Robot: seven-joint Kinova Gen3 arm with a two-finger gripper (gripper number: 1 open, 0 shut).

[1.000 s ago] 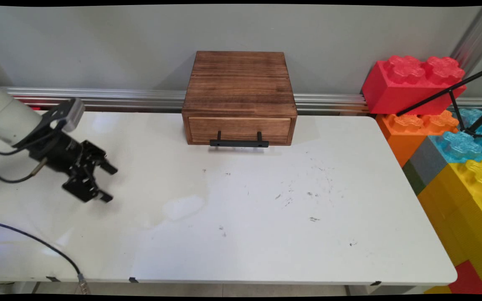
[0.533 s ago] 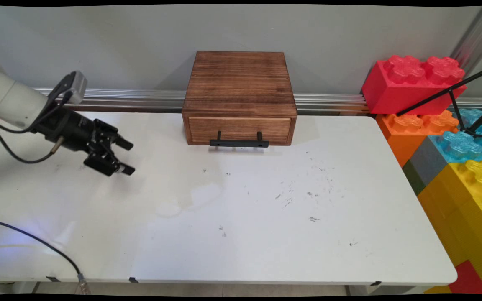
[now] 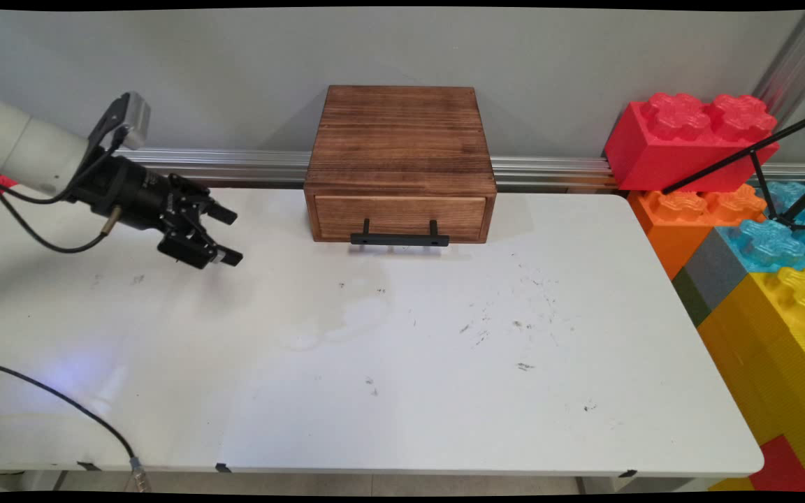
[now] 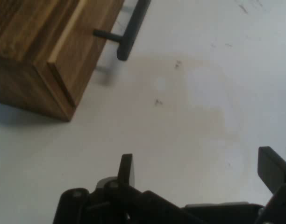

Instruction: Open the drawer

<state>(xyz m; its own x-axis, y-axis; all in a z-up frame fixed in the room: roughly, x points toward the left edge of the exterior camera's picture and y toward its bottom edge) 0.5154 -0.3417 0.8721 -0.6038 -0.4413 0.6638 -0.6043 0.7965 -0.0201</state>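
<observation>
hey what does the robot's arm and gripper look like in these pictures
The arm is white, rounded and tube-like. A black wrist section leads to the black two-finger gripper with jointed linkages. A small grey box sits on top near the wrist, and thin black cables loop beneath it.

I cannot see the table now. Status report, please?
Tool open, empty, above table, left of box. Box drawer shut, handle facing front. Nothing between tool and box.

Main overhead, hand close; both see drawer box (image 3: 400, 165) (image 4: 45, 51).
</observation>
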